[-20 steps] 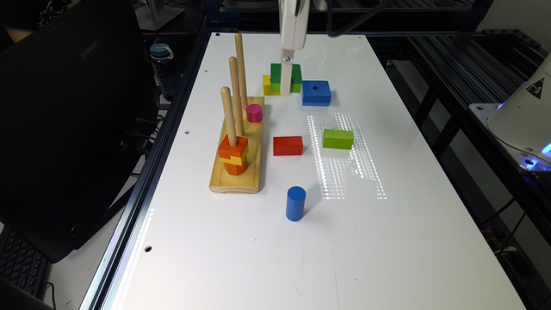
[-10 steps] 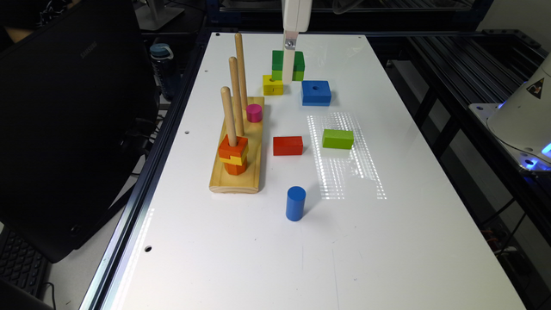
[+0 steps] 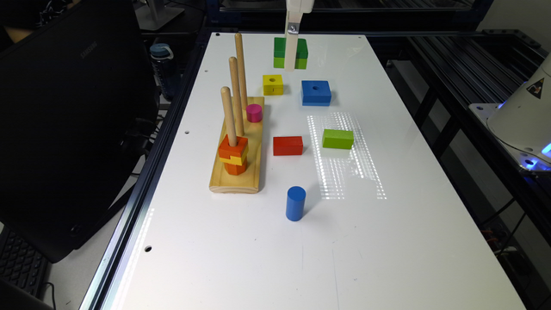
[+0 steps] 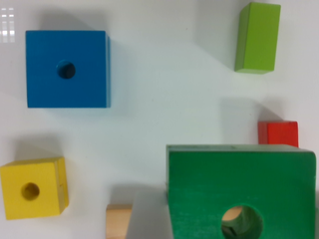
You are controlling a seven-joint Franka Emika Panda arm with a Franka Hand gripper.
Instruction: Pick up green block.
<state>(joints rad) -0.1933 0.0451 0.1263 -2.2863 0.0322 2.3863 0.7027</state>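
The green block (image 3: 303,48), dark green above and lime below, hangs above the far end of the white table (image 3: 387,241). My gripper (image 3: 291,64) comes down from above and is shut on it, with one finger crossing its front face. In the wrist view the green block (image 4: 239,184) looms large and close, its round centre hole visible, and a blurred grey finger (image 4: 148,219) presses against its side. The table lies well below it.
Near the held block sit a yellow holed cube (image 3: 273,84) and a blue holed block (image 3: 316,92). A red block (image 3: 288,145), a solid lime block (image 3: 338,138) and a blue cylinder (image 3: 295,203) lie nearer. The peg board (image 3: 236,181) with tall pegs stands on the exterior view's left.
The gripper has risen with the green block in it, lifting it off the table beside the yellow cube. The other blocks have stayed put.
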